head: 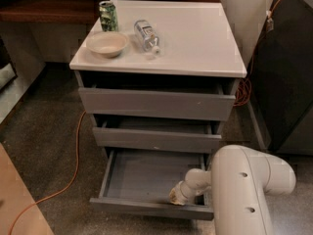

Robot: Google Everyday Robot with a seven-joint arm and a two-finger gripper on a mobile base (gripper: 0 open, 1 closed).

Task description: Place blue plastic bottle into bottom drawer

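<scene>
Here, at the far left, an orange cable (74,168) trails over the speckled floor (44,146), and a brown wooden shelf (46,10) runs behind the cabinet's upper left corner. On the left part of the white worktop (200,38) a green patterned drink can (108,15) stands upright near the back edge, with a shallow cream bowl (107,43) just in front of it. Just right of the bowl the blue plastic bottle (146,35) lies on its side, its white cap pointing toward the front edge and slightly to the right; it is near the bowl, though I cannot tell whether the two touch. Below the worktop sit three grey drawers: the top drawer (156,103) and the middle drawer (156,139) each stand a little way out, and the bottom drawer (144,176) is pulled well out, showing a bare grey inside. Toward the right end of that drawer's front edge, the end effector (176,195) reaches down from the bulky white arm (244,185) that fills the lower right corner; it is low inside the drawer, close to the front wall, and whether it is wide or narrow cannot be told. It is well apart from the bottle on the worktop above. Further right, a second length of orange cable (243,89) hangs beside the cabinet, next to a dark cabinet (288,77).
</scene>
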